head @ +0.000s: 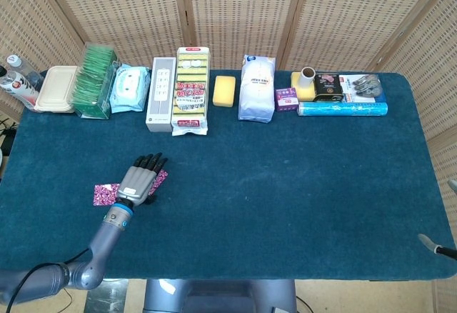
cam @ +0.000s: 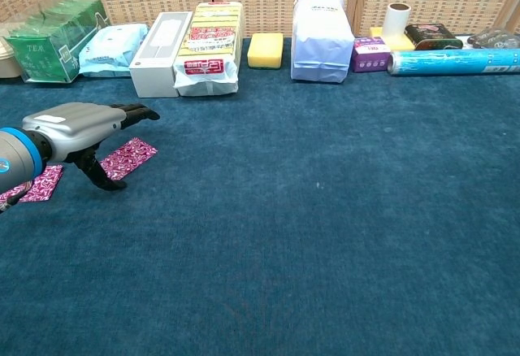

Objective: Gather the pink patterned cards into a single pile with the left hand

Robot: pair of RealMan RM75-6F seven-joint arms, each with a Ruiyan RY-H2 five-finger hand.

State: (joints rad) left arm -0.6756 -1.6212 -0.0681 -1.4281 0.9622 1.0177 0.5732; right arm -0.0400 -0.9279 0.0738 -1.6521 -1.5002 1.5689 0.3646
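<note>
Two pink patterned cards lie flat on the blue cloth at the front left. One card (cam: 130,157) (head: 161,179) sits under the fingertips of my left hand (cam: 77,125) (head: 140,178). The other card (cam: 36,184) (head: 104,194) lies beside the wrist, apart from the first. The left hand hovers low, fingers stretched forward and spread, its thumb pointing down to the cloth just left of the first card. It holds nothing. Of my right hand only a thin sliver (head: 433,244) shows at the right edge of the head view.
Along the back edge stand a green tea box (cam: 53,37), a wipes pack (cam: 114,49), a white box (cam: 161,42), a sponge pack (cam: 210,47), a yellow sponge (cam: 265,49), a white bag (cam: 321,37), a purple box (cam: 370,54) and a blue roll (cam: 451,61).
</note>
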